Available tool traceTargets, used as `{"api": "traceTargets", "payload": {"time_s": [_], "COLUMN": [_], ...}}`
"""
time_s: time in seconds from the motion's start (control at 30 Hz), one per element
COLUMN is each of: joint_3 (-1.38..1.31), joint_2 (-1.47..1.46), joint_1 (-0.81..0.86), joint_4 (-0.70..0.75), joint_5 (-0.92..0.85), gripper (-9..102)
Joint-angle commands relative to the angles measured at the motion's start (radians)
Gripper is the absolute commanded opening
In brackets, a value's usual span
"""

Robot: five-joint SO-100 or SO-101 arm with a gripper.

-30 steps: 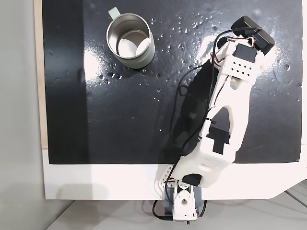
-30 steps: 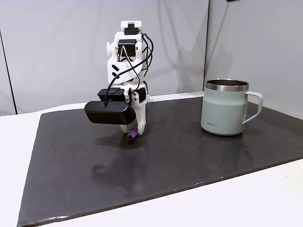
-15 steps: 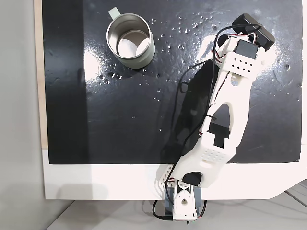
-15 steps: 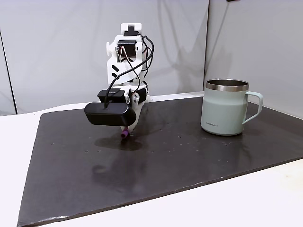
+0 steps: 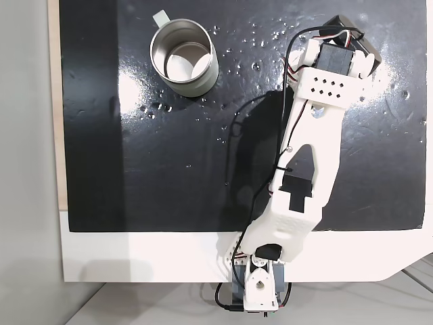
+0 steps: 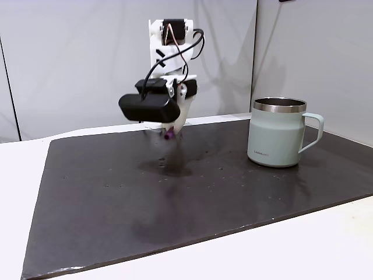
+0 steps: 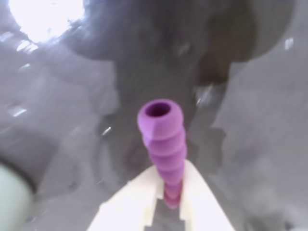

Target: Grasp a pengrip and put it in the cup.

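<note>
Pinching pengrip (image 7: 162, 144), gripper (image 7: 169, 198) seemingly aloft

On the bench (image 6: 35, 175) lies a mat (image 6: 192, 192); the cup (image 6: 277, 133) stands upright on its right part in a fixed view from the side, handle turned right. In the fixed view from above, the cup (image 5: 183, 57) sits upper left on the mat (image 5: 169, 162), while the arm (image 5: 308, 169) reaches from the bottom edge to the upper right, well apart from it. The gripper (image 6: 171, 133) hangs above the mat, left of the cup, with the pengrip (image 6: 169, 135) between its fingers. In the wrist view, the pengrip (image 7: 163, 144) juts up from between the fingers (image 7: 202, 207), clear of the surface below.
</note>
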Motion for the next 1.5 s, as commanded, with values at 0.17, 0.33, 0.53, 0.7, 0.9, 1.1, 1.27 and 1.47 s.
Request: {"api": "traceTargets", "payload": {"time_s": [0.17,0.33,0.53,0.7,0.9,1.1,1.27,1.47], "joint_3": [-0.138,-0.264,-0.488,-0.664,-0.816,-0.862,-0.864,-0.864], "joint_2": [0.273,0.264,0.132,0.011,-0.098,-0.143,-0.146,-0.143], "joint_1": [-0.218,-0.362,-0.446,-0.499,-0.538,-0.581,-0.589,-0.581], "joint_4": [0.100,0.101,0.101,0.101,0.101,0.097,0.089,0.101], "joint_5": [0.216,0.350,0.529,0.640,0.730,0.736,0.741,0.733], "gripper": [0,0,0,0,0,0,0,8]}}
